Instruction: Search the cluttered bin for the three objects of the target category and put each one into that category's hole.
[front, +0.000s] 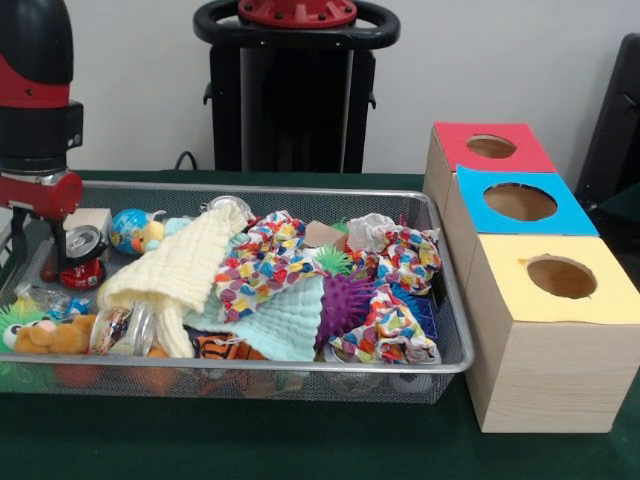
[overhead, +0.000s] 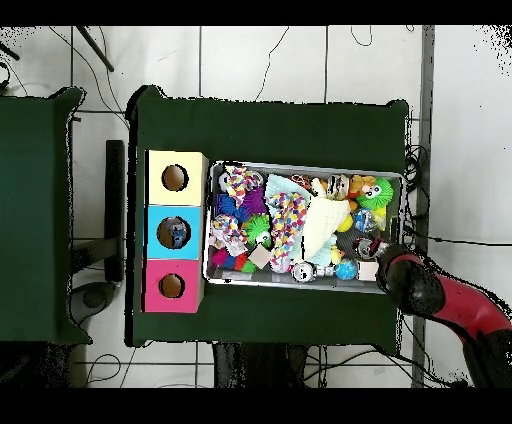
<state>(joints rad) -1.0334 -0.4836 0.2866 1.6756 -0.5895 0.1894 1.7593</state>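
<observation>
Green-clothed table (front: 300, 445) below, pale wall behind, wire mesh bin (front: 455, 362) filling most of the left and centre. Over the bin's far left corner, gripper (front: 40, 262) low inside the rim, fingers apart, nothing between them. Just beside it to the right, touching or nearly so, red can (front: 82, 250), upright, top ring showing. Target category not stated; judging by the gripper's place, probably this can. Likely light, stiff but thin-walled and smooth, so prone to slip or dent; best taken across the round body, below the top rim, with a modest squeeze. Near the bin's front left corner, orange plush toy (front: 50, 335). Toward the middle, yellow cloth (front: 180, 265) draped over other things, soft and liable to drag along; then patterned cloth (front: 265, 262) and purple spiky ball (front: 345, 300). More possibly hidden beneath. Off the bin's right end, three boxes in a row: red box (front: 450, 140) farthest, blue box (front: 572, 218) between, yellow box (front: 540, 350) nearest, each with a round hole on top.
</observation>
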